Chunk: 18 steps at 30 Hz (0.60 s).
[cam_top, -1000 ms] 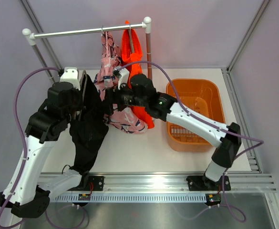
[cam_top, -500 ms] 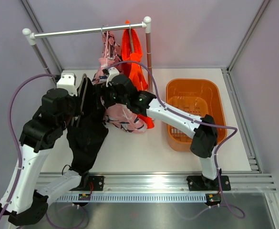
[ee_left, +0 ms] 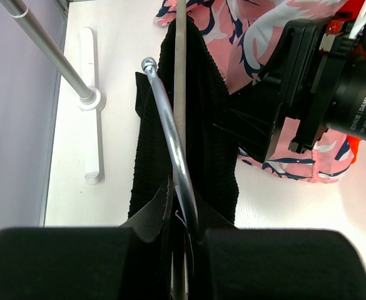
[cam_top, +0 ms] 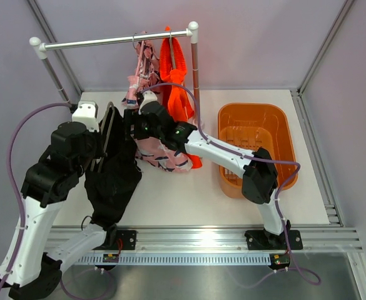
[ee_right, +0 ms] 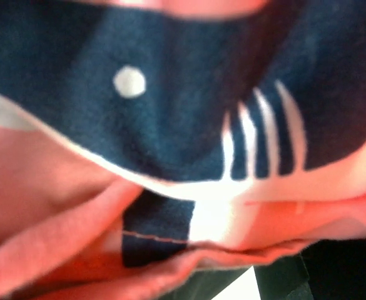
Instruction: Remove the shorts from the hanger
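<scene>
Plain black shorts (cam_top: pixel 114 181); pink shorts (cam_top: pixel 164 159), print seemingly navy-and-white; orange shorts (cam_top: pixel 179 62); orange basket (cam_top: pixel 251 107).

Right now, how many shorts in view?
3: black shorts on a hanger off the rail, at left; pink printed shorts hanging from the rail; orange shorts beside them.
</scene>
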Tool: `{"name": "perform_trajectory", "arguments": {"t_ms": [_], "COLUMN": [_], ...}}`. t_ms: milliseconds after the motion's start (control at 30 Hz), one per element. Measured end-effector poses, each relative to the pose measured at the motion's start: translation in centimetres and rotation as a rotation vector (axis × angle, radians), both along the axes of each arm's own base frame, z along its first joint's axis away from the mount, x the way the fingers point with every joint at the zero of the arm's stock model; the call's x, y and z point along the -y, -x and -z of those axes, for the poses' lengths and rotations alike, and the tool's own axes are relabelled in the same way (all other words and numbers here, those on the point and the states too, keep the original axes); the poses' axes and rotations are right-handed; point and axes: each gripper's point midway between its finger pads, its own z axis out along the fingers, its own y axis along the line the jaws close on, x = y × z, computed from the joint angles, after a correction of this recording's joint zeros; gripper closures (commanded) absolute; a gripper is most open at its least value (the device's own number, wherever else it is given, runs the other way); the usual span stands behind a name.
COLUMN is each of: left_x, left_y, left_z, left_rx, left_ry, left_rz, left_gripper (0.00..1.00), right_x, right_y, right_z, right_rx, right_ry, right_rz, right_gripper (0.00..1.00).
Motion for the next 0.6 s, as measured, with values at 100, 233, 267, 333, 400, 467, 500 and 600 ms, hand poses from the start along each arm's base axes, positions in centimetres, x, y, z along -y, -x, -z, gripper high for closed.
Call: {"name": "perform_trajectory", "arguments": {"t_ms": [100,233,267,333,400,467,500,600], "left_x": [-0.1,-0.2,-0.2,-0.2,-0.2,-0.3,-0.3,-0.4], "left_y": [0.3,0.5,0.6,0.6,0.7,0.8,0.9,1.1], "left_z": [0.1,0.2,0.1,0.1,0.1,0.1,0.1,0.1], "left_rx": [-0.003,-0.009,-0.007,-0.007,-0.006,-0.006,-0.006,-0.003], "left_ry": [-0.003,-0.007,-0.005,-0.005,-0.004,-0.004,-0.004,-0.002], "left_rz": [0.001,0.003,0.005,0.006,0.006,0.007,0.007,0.008], "left_gripper": [1.00,1.00,1.00,1.00,1.00,1.00,1.00,1.00], "right_x": [-0.2,-0.7,-0.9,-1.4,-1.9,-2.3,-2.5,-2.7], "right_y": [0.2,1.1,1.5,2.3,3.1,3.8,4.1,4.4], "right_z": [-0.1,0.4,0.5,0.4,0.4,0.3,0.3,0.2], "right_rx": [-0.011,-0.037,-0.044,-0.057,-0.069,-0.079,-0.084,-0.097], "right_ry": [-0.020,-0.024,-0.029,-0.038,-0.045,-0.052,-0.055,-0.065], "right_rz": [0.004,-0.003,-0.007,-0.016,-0.026,-0.033,-0.036,-0.037], "right_gripper": [0.24,0.28,0.29,0.30,0.32,0.37,0.42,0.55]}}
